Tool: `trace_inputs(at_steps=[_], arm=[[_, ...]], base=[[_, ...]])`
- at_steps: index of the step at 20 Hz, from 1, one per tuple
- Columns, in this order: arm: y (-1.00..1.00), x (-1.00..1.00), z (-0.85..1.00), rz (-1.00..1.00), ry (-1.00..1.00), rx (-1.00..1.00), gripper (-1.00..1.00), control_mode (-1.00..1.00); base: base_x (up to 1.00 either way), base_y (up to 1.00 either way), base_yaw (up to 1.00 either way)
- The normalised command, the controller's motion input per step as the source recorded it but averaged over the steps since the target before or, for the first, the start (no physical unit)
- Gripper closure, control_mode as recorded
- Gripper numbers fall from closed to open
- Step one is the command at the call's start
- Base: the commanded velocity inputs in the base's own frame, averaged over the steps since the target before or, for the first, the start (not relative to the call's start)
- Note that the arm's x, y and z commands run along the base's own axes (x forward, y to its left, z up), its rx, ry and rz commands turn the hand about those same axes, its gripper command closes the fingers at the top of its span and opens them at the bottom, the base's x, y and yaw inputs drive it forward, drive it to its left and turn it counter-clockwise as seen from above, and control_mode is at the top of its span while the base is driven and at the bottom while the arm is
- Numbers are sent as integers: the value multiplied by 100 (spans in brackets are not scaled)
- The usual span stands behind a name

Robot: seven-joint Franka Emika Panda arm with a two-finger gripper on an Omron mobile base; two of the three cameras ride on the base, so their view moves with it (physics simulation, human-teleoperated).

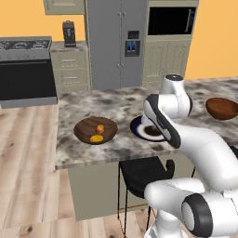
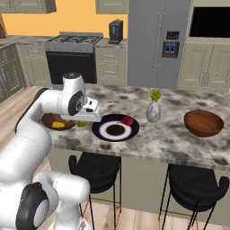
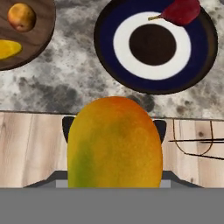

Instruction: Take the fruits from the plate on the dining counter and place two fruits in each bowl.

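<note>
Gripping yellow-green mango [image 3: 114,142], jaws closed on it just beside plate [image 3: 199,65], over tabletop [image 3: 65,83] edge. Red fruit [image 3: 181,11] on plate rim. Orange fruit [image 3: 21,16], yellow fruit [image 3: 8,48] in left bowl [image 3: 41,37].

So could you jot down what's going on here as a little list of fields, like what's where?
gripper: shut on the yellow-green fruit, above the counter's near edge
near bowl: orange fruit and yellow fruit inside
far bowl: no fruit seen in it
plate: red fruit on its rim
vase: between plate and far bowl
dining counter: holds all of these
</note>
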Motion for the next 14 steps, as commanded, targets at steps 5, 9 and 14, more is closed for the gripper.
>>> trace_inputs(at_steps=[5,9,14], arm=[[0,-31,13,-2,0,0,100,-100],[-4,-10,7,-2,0,0,100,100],[0,0,0,0,0,0,100,100]], base=[[0,0,0],[-15,-36,-4],[1,-100,-7]])
